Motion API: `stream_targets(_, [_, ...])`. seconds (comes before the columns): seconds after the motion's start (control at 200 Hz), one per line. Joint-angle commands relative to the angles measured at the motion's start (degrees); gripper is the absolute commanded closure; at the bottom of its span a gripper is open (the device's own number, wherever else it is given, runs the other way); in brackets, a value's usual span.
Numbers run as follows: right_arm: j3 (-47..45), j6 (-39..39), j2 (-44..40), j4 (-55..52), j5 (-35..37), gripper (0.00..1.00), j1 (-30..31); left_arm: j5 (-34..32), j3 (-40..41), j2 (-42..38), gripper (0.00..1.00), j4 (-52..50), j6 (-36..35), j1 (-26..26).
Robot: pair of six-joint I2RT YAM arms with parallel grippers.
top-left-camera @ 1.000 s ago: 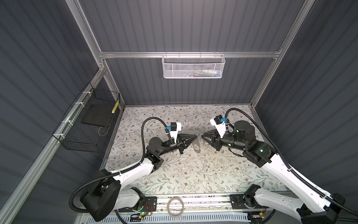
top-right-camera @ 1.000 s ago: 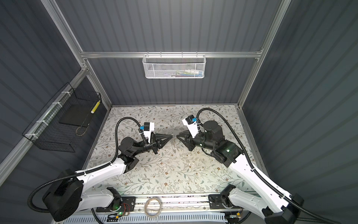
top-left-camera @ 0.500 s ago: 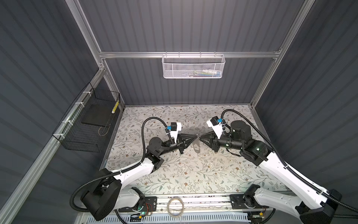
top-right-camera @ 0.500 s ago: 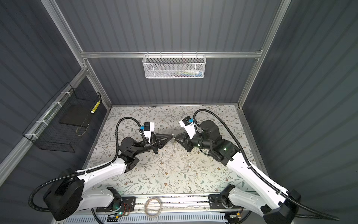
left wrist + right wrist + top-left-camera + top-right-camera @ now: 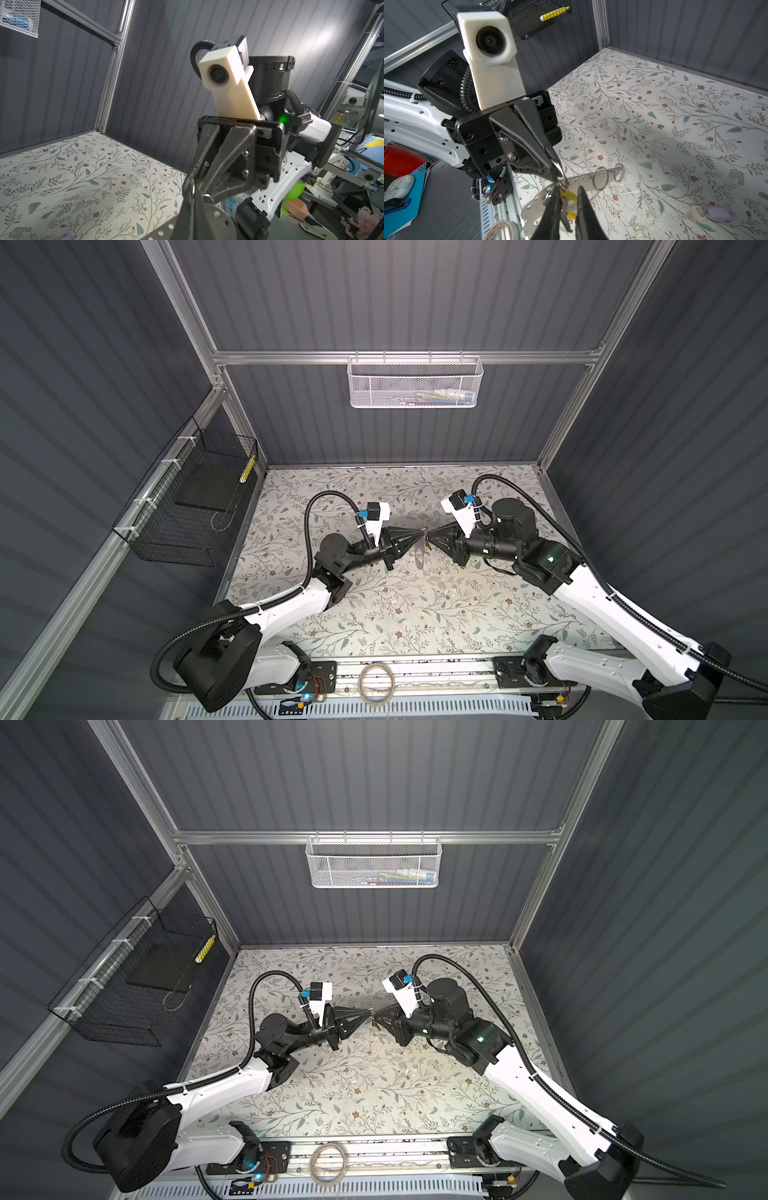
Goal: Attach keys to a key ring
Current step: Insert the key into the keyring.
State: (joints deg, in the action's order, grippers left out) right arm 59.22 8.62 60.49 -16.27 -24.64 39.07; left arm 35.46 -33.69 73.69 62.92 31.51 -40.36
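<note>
Tips of the left gripper [image 5: 420,534] and the right gripper [image 5: 432,537] are seen nose to nose above the middle of the floral table [image 5: 415,614] in both top views. The small things between them cannot be made out there.

In the right wrist view, the left gripper's jaws are pressed together at their points. They are pinched on the near edge of the key ring [image 5: 585,179], which is held in the air, clear of the table. The key ring appears there as a flat, shiny metal piece with small holes along its edge. Two thin wire rings [image 5: 601,179] are threaded on its far end.

The yellow key [image 5: 569,195] is seen just under the key ring, between the right gripper's two dark fingers [image 5: 550,209]. Those jaws are set narrowly apart around it. Whether the key is actually squeezed cannot be told, since the pads are hidden at this angle. In the left wrist view, the right gripper's fingers are shown converging on the meeting point, where a small metal loop is visible.

The lilac key [image 5: 718,214] is found lying flat on the table, well apart from both grippers. A tan tape roll [image 5: 376,681] is laid on the rail at the table's front edge.
</note>
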Motion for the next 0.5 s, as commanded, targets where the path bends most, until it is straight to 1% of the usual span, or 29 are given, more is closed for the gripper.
stream_targets(0.0, [0.71,0.13,0.16,1.06,0.95,0.83,0.22,1.61,-2.12,0.31,1.00,2.56,0.74,-0.15])
stream_targets(0.14, [1.07,0.03,0.59,0.80,0.89,0.82,0.22,2.25,-2.58,0.59,1.00,2.56,0.84,-0.15])
stream_targets(0.495, [1.59,0.34,1.44,1.49,-0.62,0.84,0.26,3.89,-3.57,1.76,1.00,2.91,1.76,-0.16])
